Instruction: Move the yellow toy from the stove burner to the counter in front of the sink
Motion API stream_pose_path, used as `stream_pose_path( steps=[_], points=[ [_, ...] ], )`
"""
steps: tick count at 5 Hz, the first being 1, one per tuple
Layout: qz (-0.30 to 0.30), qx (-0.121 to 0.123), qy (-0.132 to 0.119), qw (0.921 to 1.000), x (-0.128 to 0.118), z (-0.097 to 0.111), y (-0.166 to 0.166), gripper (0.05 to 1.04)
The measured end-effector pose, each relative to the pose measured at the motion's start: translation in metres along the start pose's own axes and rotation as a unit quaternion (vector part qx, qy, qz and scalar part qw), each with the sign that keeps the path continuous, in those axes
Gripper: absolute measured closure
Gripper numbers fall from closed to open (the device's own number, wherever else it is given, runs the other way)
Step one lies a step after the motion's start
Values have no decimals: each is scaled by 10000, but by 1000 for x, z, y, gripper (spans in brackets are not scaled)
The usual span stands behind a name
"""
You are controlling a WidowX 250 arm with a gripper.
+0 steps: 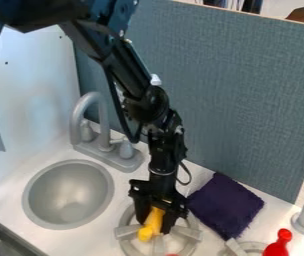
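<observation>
White countertop (122,184) supports, between a sink (68,192) and a dark purple cloth (226,205), a burner (124,231) over which the black gripper (154,225) holds a yellow toy (153,219), its fingers closed on opposite sides (presumably for a balanced, steady grasp).

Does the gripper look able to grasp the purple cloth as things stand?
Probably not: the gripper has the yellow object between its fingers, though the purple cloth lies close by, uncovered.

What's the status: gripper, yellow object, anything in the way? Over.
Gripper at left burner, jaws closed on yellow object. Purple cloth close beside burner, possible snag. Red object farther right.
</observation>
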State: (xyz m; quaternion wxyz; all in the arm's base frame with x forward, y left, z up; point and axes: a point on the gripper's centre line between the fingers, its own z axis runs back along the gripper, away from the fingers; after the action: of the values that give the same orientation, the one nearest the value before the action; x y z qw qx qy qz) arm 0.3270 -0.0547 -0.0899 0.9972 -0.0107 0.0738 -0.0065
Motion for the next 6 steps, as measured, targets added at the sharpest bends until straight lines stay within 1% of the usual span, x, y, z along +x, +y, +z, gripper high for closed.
stream_pose_path(
  steps=[1, 2, 3, 4, 5, 6],
  points=[
    [-90, 100, -23, 9999, -2, 0, 0, 582],
    [-166, 164, -284, 9993, -15, 27, -3, 669],
    [-80, 169, -279, 9994, -30, 52, -3, 692],
    [49, 242, -45, 9997, -54, 65, -7, 692],
    [198, 538, 524, 9970, -67, 46, 8, 692],
    [415, 794, 924, 9917, -79, 29, 36, 692]
  ],
)
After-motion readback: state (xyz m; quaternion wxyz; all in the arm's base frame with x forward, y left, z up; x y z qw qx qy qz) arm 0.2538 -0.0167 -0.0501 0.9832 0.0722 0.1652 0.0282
